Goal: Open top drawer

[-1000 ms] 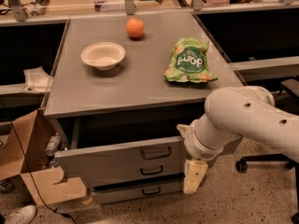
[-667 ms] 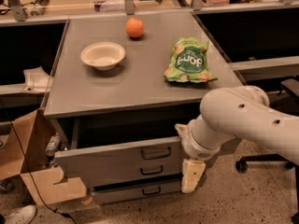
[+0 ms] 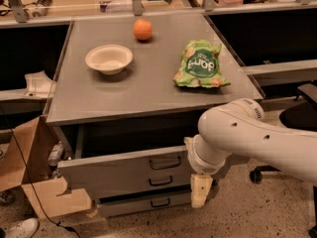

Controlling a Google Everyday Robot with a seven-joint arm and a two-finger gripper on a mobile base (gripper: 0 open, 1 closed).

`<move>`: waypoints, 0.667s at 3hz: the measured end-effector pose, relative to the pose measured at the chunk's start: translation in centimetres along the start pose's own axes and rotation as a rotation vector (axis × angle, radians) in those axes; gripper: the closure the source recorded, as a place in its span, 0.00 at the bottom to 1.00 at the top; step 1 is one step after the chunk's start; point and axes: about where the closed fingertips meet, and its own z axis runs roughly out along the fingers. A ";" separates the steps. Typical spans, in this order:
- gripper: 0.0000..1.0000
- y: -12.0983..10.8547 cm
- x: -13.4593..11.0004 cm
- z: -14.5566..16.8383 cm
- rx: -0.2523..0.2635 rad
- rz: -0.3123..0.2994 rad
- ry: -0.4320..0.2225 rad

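Camera view: looks down from the front on a grey cabinet and its flat worktop. Shows the top drawer standing partway out from under that worktop, with a dark gap behind the front panel and a small loop handle at its centre. Shows lower drawers beneath it, with like handles. Finds the gripper low at the right end of the drawer fronts, just beside them and pointing down toward the speckled floor. Touching them or not, cannot tell; its fingers are apart. Follows the thick white arm in from the right edge to that same corner, crossing in front of the cabinet's right side. On the worktop: a pale bowl left of centre, an orange behind it near the far edge, a green bag to the right, all well apart. Left of the cabinet, an open cardboard box against its side; at far right, part of a dark chair.
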 end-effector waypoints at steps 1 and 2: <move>0.00 0.0 0.0 0.0 0.000 0.000 0.000; 0.00 1.4 0.8 -0.1 -0.023 -0.020 0.008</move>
